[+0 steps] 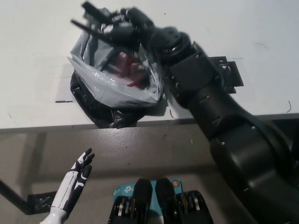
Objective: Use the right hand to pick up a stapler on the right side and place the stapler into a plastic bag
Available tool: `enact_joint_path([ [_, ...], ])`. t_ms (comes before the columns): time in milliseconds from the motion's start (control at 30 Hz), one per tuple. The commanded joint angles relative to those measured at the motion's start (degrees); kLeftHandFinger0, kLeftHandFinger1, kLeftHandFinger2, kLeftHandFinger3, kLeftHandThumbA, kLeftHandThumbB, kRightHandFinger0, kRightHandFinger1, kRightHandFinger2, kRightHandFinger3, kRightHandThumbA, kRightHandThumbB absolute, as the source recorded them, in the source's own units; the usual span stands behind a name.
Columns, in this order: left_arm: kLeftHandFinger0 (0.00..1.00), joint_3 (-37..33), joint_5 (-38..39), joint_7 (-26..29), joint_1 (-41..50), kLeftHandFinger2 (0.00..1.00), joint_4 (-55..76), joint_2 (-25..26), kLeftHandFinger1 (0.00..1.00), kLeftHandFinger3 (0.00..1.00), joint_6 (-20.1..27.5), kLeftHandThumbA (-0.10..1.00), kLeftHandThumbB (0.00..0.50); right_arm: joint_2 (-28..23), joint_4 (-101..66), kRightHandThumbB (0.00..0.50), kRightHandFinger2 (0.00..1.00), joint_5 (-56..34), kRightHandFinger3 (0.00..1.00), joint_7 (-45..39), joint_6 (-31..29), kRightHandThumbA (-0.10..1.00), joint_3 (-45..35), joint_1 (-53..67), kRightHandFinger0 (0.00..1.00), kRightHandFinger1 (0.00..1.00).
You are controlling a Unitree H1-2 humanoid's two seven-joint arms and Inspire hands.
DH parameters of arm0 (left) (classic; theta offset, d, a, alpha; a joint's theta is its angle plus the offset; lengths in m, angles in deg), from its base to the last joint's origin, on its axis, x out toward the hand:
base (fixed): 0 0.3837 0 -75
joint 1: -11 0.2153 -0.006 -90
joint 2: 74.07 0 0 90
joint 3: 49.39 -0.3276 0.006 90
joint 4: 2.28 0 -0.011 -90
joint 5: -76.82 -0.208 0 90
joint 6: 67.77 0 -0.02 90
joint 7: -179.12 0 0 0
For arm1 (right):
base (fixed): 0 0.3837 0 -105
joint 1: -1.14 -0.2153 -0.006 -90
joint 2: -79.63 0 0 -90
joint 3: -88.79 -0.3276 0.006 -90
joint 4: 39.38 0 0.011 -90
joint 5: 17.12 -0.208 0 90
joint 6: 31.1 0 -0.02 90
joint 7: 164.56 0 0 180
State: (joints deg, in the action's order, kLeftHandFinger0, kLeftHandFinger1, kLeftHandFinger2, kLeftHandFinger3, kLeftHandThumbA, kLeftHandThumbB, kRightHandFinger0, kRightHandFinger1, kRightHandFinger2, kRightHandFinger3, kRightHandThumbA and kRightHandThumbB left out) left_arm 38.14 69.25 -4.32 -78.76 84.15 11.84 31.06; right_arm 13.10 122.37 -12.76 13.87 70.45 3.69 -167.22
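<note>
My black right hand (120,29) hangs over the open mouth of the grey plastic bag (105,81), which sits on the white table (37,46). The hand is blurred by motion. Dark straight bars stick out of it to the left, and I read them as the black stapler (88,24) in its grasp. Something pink (127,65) lies inside the bag. No stapler lies anywhere on the table. My white left hand (74,179) rests low at the left, below the table edge, fingers apart and holding nothing.
A black tape rectangle (230,74) marks a spot on the table's right side, partly hidden by my right arm. A short black line (63,101) lies left of the bag. The table's front edge (46,127) crosses the picture. A blue box (122,190) lies below.
</note>
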Motion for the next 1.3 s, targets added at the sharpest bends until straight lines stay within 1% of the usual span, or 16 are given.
enact_joint_path([
  [0, 1.0, -0.4, -0.3, -0.5, -0.4, 1.0, 1.8, 0.4, 1.0, 1.0, 1.3, 1.0, 0.312, 0.7, 2.5, 0.174, 0.69, 2.9, 0.59, 5.3, -8.5, -0.03, 2.1, -4.8, 0.0, 0.41],
  [33, 1.0, -0.4, -0.1, -0.6, -0.6, 1.0, 1.5, 0.4, 1.0, 1.0, 1.6, 1.0, 0.318, 0.8, 3.1, 0.181, 0.75, 3.0, 0.59, 5.7, -8.6, -0.03, 2.4, -4.5, 0.05, 0.49],
  [100, 1.0, -0.5, 0.0, -0.8, -0.8, 1.0, 1.3, 0.5, 1.0, 1.0, 1.8, 1.0, 0.318, 1.2, 4.1, 0.187, 0.65, 3.0, 0.53, 6.6, -8.8, -0.05, 2.6, -4.1, 0.09, 0.44],
  [200, 1.0, -0.6, -0.1, -0.8, -1.3, 1.0, 1.0, 0.7, 1.0, 1.0, 2.2, 1.0, 0.311, 1.6, 5.6, 0.2, 0.62, 3.5, 0.5, 7.3, -8.4, 0.0, 3.3, -3.7, 0.17, 0.46],
  [233, 1.0, -0.6, -0.2, -0.8, -1.2, 1.0, 1.3, 0.7, 1.0, 1.0, 2.0, 1.0, 0.312, 1.8, 5.9, 0.196, 0.62, 3.5, 0.52, 7.5, -8.7, 0.03, 3.4, -3.3, 0.14, 0.45],
  [300, 1.0, -0.7, -0.2, -0.9, -1.4, 1.0, 1.2, 0.8, 1.0, 1.0, 1.9, 1.0, 0.311, 2.0, 6.3, 0.228, 0.79, 3.6, 0.63, 7.9, -9.0, 0.14, 3.8, -2.8, 0.14, 0.54],
  [333, 1.0, -0.7, 0.1, -1.1, -1.4, 1.0, 1.2, 0.8, 1.0, 1.0, 1.8, 1.0, 0.306, 2.0, 6.4, 0.265, 1.0, 4.2, 0.94, 7.5, -9.3, 0.34, 4.5, -2.5, 0.41, 0.85],
  [367, 1.0, -0.8, 0.0, -1.1, -1.5, 1.0, 1.3, 0.8, 1.0, 1.0, 1.6, 1.0, 0.304, 1.8, 6.6, 0.29, 1.0, 4.4, 1.0, 5.5, -9.4, 0.47, 5.1, -2.3, 0.77, 1.0],
  [400, 1.0, -0.8, -0.2, -1.1, -1.6, 1.0, 1.4, 0.9, 1.0, 1.0, 1.4, 1.0, 0.303, 1.6, 6.5, 0.322, 1.0, 4.0, 1.0, 3.4, -9.3, 0.58, 5.0, -2.2, 1.0, 1.0],
  [433, 1.0, -0.9, -0.4, -1.2, -1.7, 1.0, 1.5, 0.9, 1.0, 1.0, 1.2, 1.0, 0.3, 1.3, 6.4, 0.381, 1.0, 3.6, 1.0, 0.5, -9.0, 0.66, 5.1, -2.2, 1.0, 1.0],
  [533, 1.0, -0.9, -0.1, -1.4, -2.1, 1.0, 1.8, 0.9, 1.0, 1.0, 0.5, 1.0, 0.304, 0.8, 5.9, 0.44, 1.0, 4.4, 1.0, -1.7, -9.5, 0.75, 6.2, -2.4, 1.0, 1.0],
  [633, 1.0, -1.0, -0.7, -1.4, -2.2, 1.0, 1.7, 1.1, 1.0, 1.0, 0.8, 1.0, 0.298, 0.1, 5.1, 0.453, 1.0, 5.1, 1.0, -3.9, -9.7, 0.86, 7.5, -2.5, 1.0, 1.0],
  [1067, 1.0, -0.8, 0.1, -2.1, -2.3, 1.0, 2.3, 0.8, 1.0, 1.0, -0.4, 1.0, 0.297, -1.2, 2.2, 0.5, 1.0, 5.1, 1.0, -3.7, -14.5, 0.91, 8.1, -3.8, 1.0, 1.0],
  [1100, 1.0, -0.7, 0.4, -2.1, -2.4, 1.0, 1.7, 0.8, 1.0, 1.0, 0.1, 1.0, 0.31, -2.2, -1.6, 0.496, 1.0, 4.7, 1.0, -4.5, -14.3, 1.0, 7.6, -6.2, 1.0, 1.0],
  [1200, 1.0, -0.9, -0.7, -1.7, -2.2, 1.0, 1.6, 0.8, 1.0, 1.0, 0.7, 1.0, 0.299, -3.9, -9.2, 0.491, 1.0, 3.2, 1.0, -5.3, -13.5, 1.0, 5.9, -7.7, 1.0, 1.0],
  [1267, 1.0, -1.0, -0.7, -1.8, -2.3, 1.0, 1.6, 0.9, 1.0, 1.0, 0.9, 1.0, 0.281, -5.4, -19.3, 0.49, 1.0, -0.4, 1.0, -7.2, -9.6, 1.0, 2.6, -7.6, 1.0, 1.0],
])
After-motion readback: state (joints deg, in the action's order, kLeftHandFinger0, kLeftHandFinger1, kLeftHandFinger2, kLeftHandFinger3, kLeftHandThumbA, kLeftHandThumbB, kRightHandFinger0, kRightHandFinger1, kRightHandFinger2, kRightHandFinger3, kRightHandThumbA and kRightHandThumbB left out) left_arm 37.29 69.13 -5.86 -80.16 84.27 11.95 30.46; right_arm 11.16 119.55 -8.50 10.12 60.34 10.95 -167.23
